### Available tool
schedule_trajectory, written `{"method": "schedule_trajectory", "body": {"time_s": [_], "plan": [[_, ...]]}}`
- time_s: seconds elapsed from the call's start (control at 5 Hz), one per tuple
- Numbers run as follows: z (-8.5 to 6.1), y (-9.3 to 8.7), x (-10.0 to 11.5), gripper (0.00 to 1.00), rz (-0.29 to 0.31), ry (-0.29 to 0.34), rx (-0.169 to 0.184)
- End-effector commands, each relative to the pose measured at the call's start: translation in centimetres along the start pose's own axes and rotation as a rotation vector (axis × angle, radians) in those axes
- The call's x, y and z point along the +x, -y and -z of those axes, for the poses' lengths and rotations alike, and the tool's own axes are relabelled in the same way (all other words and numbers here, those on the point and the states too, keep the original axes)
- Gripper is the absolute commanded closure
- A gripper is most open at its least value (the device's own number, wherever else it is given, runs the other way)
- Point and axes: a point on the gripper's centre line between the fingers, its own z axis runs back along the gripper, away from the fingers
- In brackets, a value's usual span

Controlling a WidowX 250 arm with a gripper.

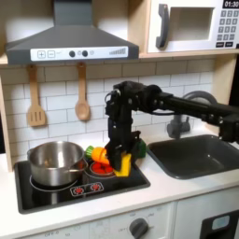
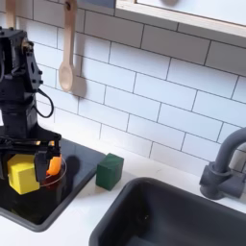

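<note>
The gripper point(image 1: 119, 161) hangs low over the right side of the black stovetop point(image 1: 56, 196), pointing straight down, and its fingers stand on either side of a yellow block point(image 1: 124, 166) in the first exterior view. In the second exterior view the gripper point(image 2: 31, 165) sits right at the yellow block point(image 2: 23, 176), which rests on the stovetop point(image 2: 67, 187); the jaws look narrow around it, though whether they truly pinch it is hard to tell from here. Just beside the block lies something orange point(image 2: 54, 165), touching or nearly touching one finger. In the first exterior view a small heap of orange and green toy food point(image 1: 97, 155) lies between the gripper and a silver pot point(image 1: 54, 162), which stands on the left burner. A dark green cube point(image 2: 110, 170) sits at the stovetop's edge, near the sink point(image 2: 183, 216), apart from the gripper
</note>
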Motion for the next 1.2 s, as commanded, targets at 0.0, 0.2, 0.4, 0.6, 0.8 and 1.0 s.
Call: {"method": "schedule_trajectory", "body": {"time_s": [0.0,0.2,0.4,0.6,0.8,1.0], "plan": [[0.95,-0.57,1.07,1.00,-0.030,-0.011,0.014],[1.26,-0.42,0.97,1.00,-0.026,-0.022,0.016],[1.21,-0.54,0.92,1.00,-0.029,-0.018,0.020],[1.14,-0.62,0.88,1.00,-0.034,-0.017,0.022],[1.05,-0.75,1.08,0.00,-0.048,-0.011,0.024],[1.08,-0.74,1.10,0.00,-0.051,-0.013,0.028]]}}
